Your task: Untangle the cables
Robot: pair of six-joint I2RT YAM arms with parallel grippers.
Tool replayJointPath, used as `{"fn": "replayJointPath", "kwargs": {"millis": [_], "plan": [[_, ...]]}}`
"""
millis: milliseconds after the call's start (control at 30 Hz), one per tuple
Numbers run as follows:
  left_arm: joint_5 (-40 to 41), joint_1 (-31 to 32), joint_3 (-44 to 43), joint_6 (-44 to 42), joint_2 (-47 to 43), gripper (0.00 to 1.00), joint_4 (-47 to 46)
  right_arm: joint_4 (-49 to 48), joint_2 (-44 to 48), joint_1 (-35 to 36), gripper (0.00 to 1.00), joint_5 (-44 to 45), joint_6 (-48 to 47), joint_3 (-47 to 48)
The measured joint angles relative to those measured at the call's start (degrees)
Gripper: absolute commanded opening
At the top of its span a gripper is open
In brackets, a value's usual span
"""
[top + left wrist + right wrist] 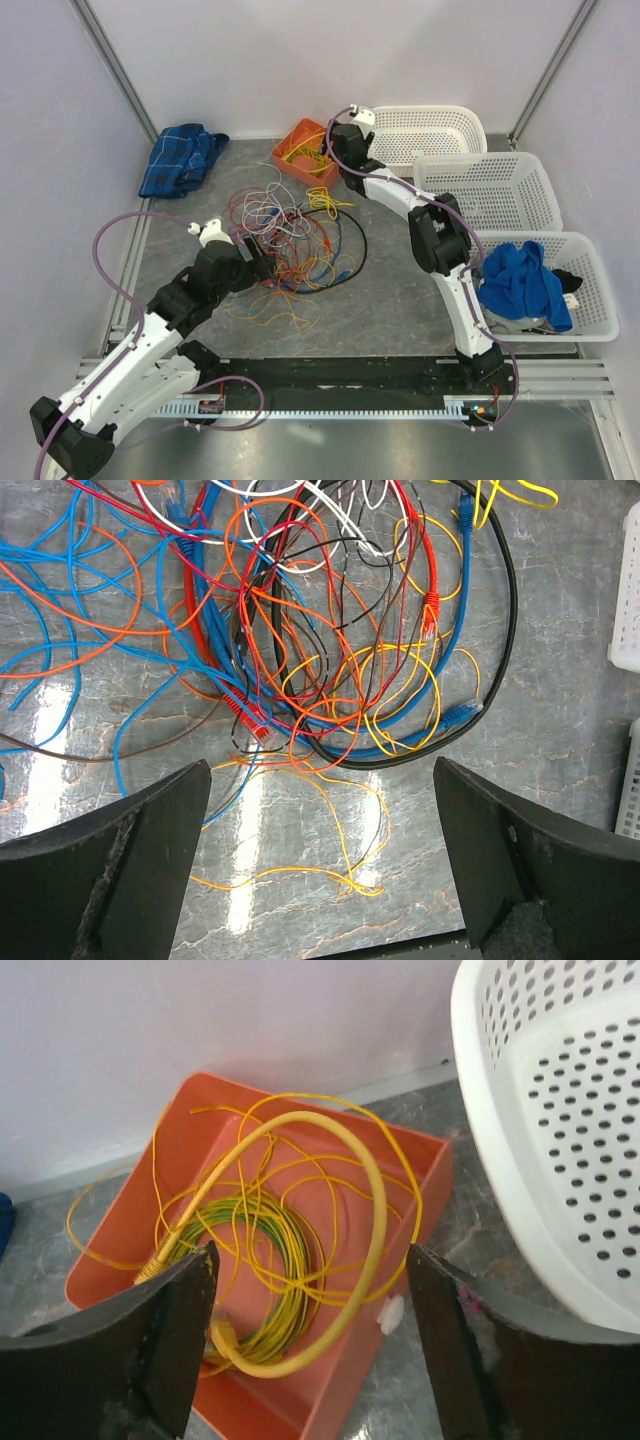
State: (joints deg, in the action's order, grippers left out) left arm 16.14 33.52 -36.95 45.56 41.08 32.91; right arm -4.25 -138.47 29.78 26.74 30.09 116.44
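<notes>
A tangle of thin cables [295,240], yellow, orange, red, blue, white and black, lies on the grey table in the middle. In the left wrist view the tangle [300,650] lies just ahead of my left gripper [320,880], which is open and empty, with a loose yellow wire [340,870] between its fingers. My left gripper [262,262] sits at the tangle's left edge. My right gripper [310,1350] is open and empty above an orange bin [420,1190] that holds coiled yellow cables [270,1260]. It hovers by the bin [300,150] at the back [332,160].
Three white baskets [430,125] [500,185] [590,290] stand along the right; the nearest holds a blue cloth [520,285]. A blue plaid cloth [180,158] lies at the back left. A white basket rim [540,1130] is close to my right gripper.
</notes>
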Motion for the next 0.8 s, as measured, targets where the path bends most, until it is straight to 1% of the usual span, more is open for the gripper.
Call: {"fn": "replayJointPath", "kwargs": {"millis": [200, 400, 533, 600, 700, 800], "plan": [[0.0, 0.0, 0.0, 0.1, -1.3, 1.00, 0.1, -2.9, 7.6, 1.3, 0.88, 0.2, -0.9, -11.1], [0.0, 0.0, 0.0, 0.8, -3.4, 1.00, 0.4, -7.6, 25.0, 5.9, 0.88, 0.3, -3.3, -26.4], [-0.2, 0.0, 0.0, 1.3, -3.7, 0.99, 0.5, -12.3, 38.2, 10.3, 0.85, -0.1, -4.2, -39.9], [-0.9, 0.0, 0.0, 1.4, -3.4, 0.99, 0.4, -13.7, 42.9, 11.4, 0.85, -0.4, -4.1, -46.4], [-1.8, 0.0, 0.0, 1.5, -2.8, 0.98, 0.4, -15.1, 46.4, 11.8, 0.84, -0.5, -4.5, -55.0], [-3.1, 0.0, 0.2, 1.6, -2.1, 0.96, -0.1, -13.8, 46.6, 12.5, 0.83, -1.3, -5.6, -61.3]]}}
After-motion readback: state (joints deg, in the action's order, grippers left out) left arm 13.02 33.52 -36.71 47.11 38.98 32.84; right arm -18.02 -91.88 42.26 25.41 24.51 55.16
